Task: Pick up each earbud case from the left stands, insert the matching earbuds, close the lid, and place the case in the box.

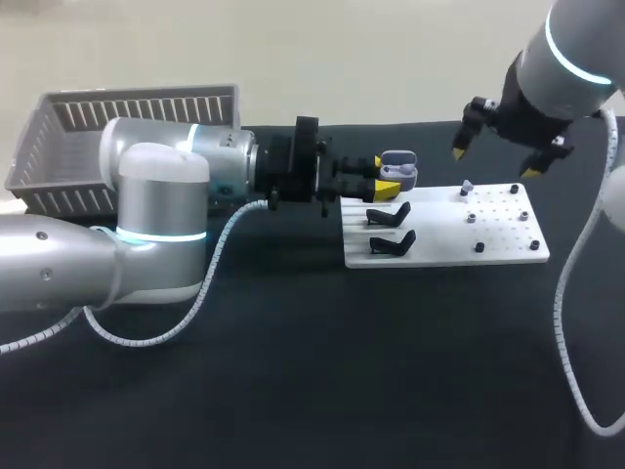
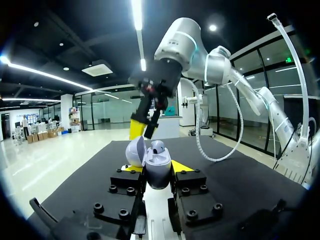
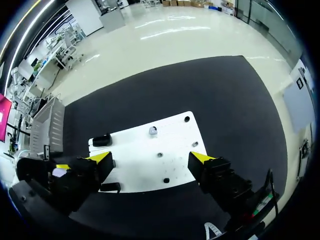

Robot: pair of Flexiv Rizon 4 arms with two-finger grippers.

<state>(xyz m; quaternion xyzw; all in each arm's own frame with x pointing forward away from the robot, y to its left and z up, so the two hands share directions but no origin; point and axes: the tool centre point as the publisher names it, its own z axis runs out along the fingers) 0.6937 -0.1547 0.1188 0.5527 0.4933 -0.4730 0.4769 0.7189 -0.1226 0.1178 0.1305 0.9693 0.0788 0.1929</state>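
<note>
Left gripper (image 1: 381, 177) is clamped on the earbud case (image 2: 159, 172), lid open, just off the ten o'clock corner of the white board (image 1: 439, 249). Right gripper (image 1: 495, 162) hangs above the board, jaws wide apart and empty. A loose earbud (image 1: 467, 187) sits at the board's twelve o'clock edge. The risk: a skewed pinch tips that tiny bud or rolls it away, and a bump could knock the lid shut.
</note>
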